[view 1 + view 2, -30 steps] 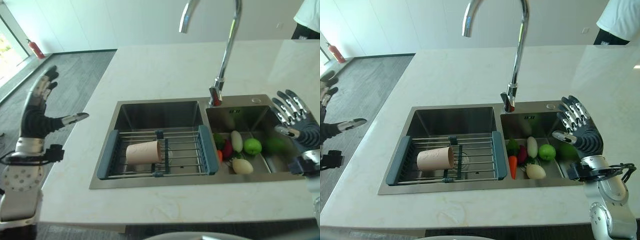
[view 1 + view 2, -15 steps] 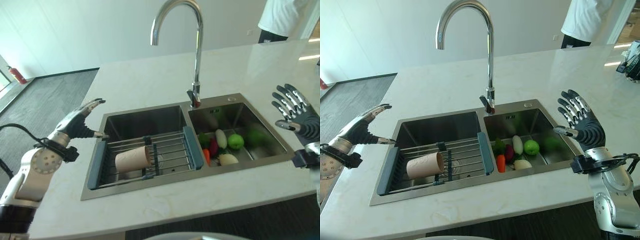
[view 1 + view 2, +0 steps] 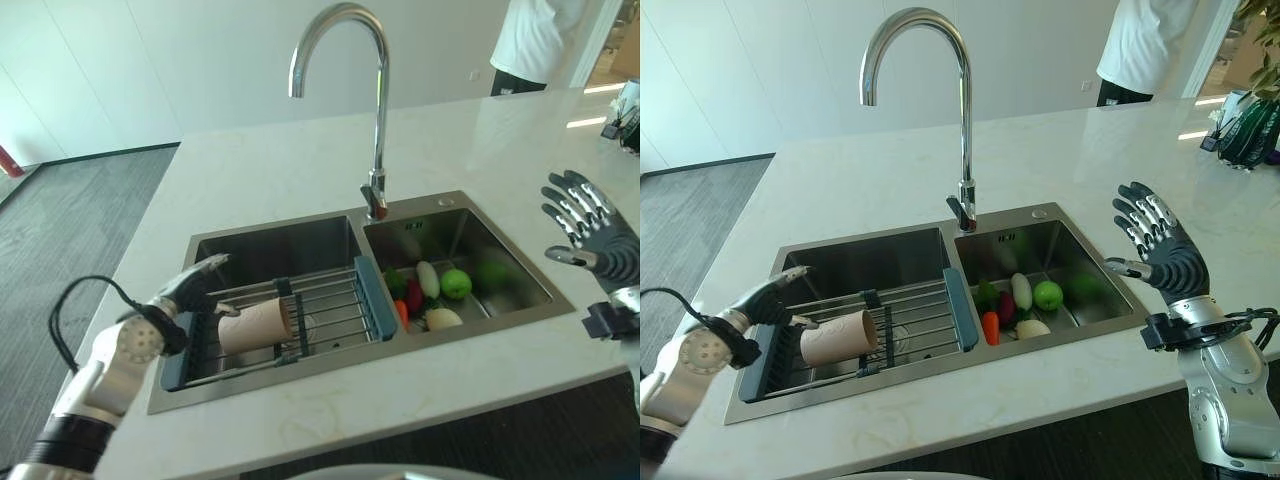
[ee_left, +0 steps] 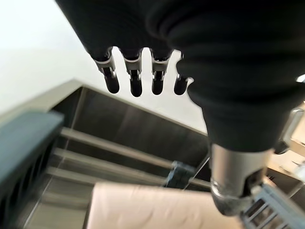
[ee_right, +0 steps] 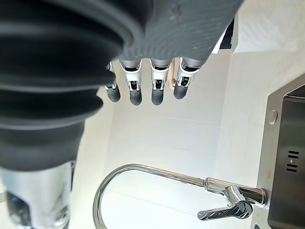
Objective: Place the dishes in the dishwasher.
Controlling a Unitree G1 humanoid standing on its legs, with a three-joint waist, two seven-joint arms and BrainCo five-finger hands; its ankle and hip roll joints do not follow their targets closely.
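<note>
Here a cup [image 3: 254, 325] lies in the sink rack [image 3: 330, 310], both robot hands [image 3: 190, 288] [image 3: 590, 225] spread, empty.

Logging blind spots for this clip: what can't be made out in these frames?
- Whether the left hand touches the cup: eye views too small, left wrist view blurred.
- What lies under the cup and rack in the left basin: the rack's bars hide it.
- The dishwasher: none can be made out.
- The person behind the counter: cut off by the top edge.
</note>
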